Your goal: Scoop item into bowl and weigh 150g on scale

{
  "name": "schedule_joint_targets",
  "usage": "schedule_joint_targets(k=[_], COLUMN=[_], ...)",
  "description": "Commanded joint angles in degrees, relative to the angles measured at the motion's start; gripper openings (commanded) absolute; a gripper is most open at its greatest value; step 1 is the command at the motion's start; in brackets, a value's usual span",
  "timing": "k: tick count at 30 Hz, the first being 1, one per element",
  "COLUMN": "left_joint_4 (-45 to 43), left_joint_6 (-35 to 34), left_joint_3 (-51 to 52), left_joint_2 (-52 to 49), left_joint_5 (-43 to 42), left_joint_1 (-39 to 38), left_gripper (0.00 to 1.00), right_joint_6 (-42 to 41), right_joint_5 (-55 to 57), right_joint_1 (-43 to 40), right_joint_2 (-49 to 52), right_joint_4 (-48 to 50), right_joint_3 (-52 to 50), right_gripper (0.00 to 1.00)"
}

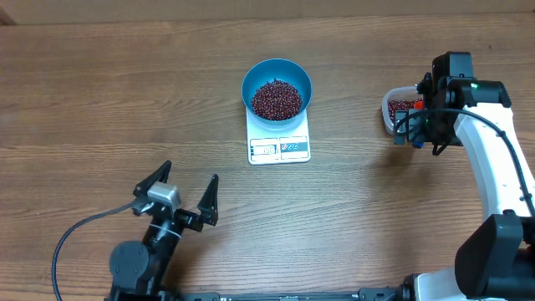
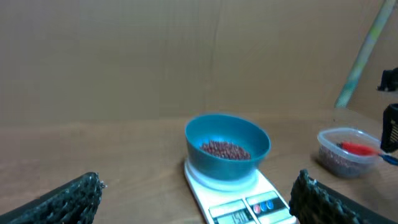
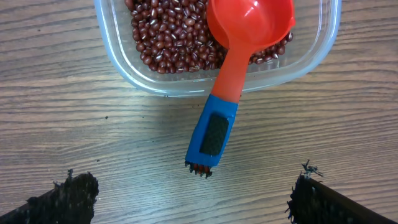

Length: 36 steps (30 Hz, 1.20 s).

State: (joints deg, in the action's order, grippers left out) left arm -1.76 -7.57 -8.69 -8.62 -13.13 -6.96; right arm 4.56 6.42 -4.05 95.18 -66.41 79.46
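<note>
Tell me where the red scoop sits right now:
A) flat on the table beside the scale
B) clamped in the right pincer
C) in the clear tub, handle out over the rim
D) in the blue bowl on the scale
C: the right wrist view shows the scoop with its head on the beans inside the clear tub and its handle out over the rim, while the right pincer stands open, clear of it.

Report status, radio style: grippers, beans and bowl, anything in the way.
Left gripper open, empty, back from scale. Right gripper open above scoop handle, scoop resting in clear tub. Beans in blue bowl on scale. No obstruction seen.
</note>
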Motion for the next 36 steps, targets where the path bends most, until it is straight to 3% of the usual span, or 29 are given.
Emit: schedule_joint_targets(k=[1,3,10,17,36], left_joint_4=[-3.8,-7.0,-4.1,5.6,5.2], left_joint_6=[1.1,1.1,1.2,1.2,3.3], left_joint_3=[4.9,7.9,8.4,8.4,8.4], left_joint_2=[2.4,3.8,6.5,8.5,8.5], left_joint_5=[-1.0,-0.9,-0.5,1.4,1.5], left_joint_1=[0.6,0.6,2.8,4.4,4.4], left_gripper=[1.00,0.99,1.00,1.00,1.00], right_joint_6=[0.2,0.2,0.2,0.2,0.2], right_joint_5=[0.4,0.4,0.4,0.4,0.4], right_joint_1=[-0.2,-0.2,-0.2,-0.2,-0.2], right_joint_2=[0.3,0.3,0.3,0.3,0.3], right_joint_4=[0.3,0.3,0.3,0.3,0.3], right_joint_3=[-0.4,-0.4,-0.4,-0.4,-0.4], right_gripper=[1.00,1.00,1.00,1.00,1.00])
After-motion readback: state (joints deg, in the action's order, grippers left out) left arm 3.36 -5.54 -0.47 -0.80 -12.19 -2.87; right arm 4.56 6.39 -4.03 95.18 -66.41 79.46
